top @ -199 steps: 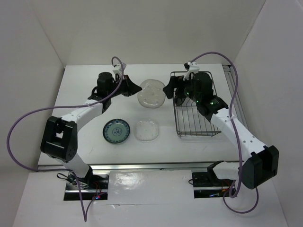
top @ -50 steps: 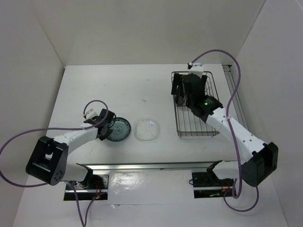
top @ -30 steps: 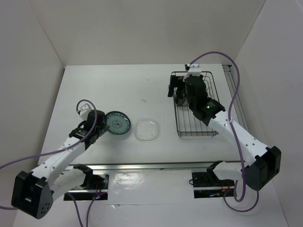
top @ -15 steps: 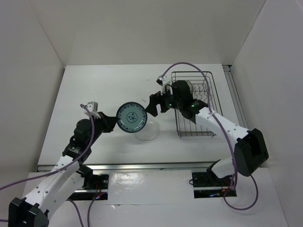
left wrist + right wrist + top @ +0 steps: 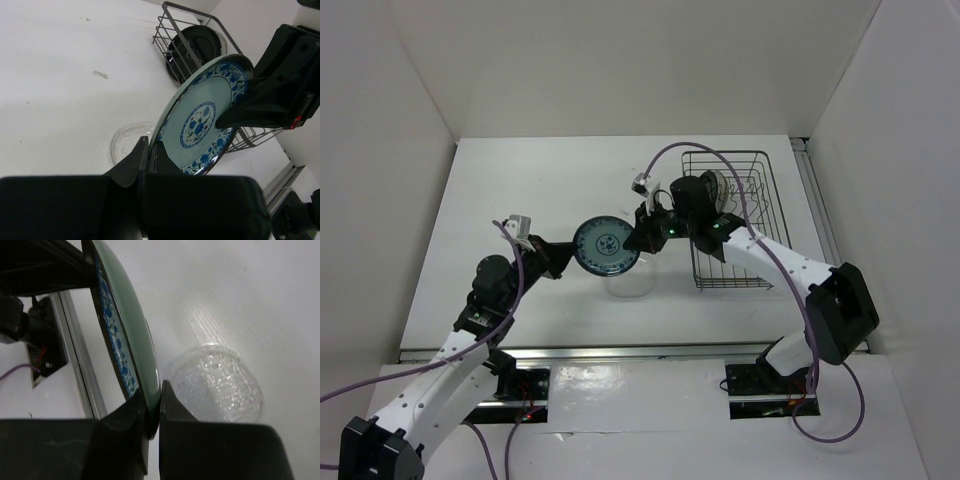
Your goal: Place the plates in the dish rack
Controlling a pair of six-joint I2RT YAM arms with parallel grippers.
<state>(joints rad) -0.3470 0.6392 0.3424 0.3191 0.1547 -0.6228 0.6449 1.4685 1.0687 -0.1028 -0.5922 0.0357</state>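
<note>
The blue plate (image 5: pixel 605 247) hangs roughly flat in the air, its opposite rims pinched by the left gripper (image 5: pixel 568 257) and the right gripper (image 5: pixel 642 238). If the left lets go before the right's thin bite is firm, it could pivot or drop onto the clear plate (image 5: pixel 630 283) just beneath the fingers. How far either pad reaches over the rim is hidden. The rack (image 5: pixel 725 153), behind the right fingers, shows a black plate (image 5: pixel 197 42); its other slots are unclear.

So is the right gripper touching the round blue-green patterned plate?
Touching. The right wrist view shows the right gripper pinching the rim of the round blue-green patterned plate.
</note>
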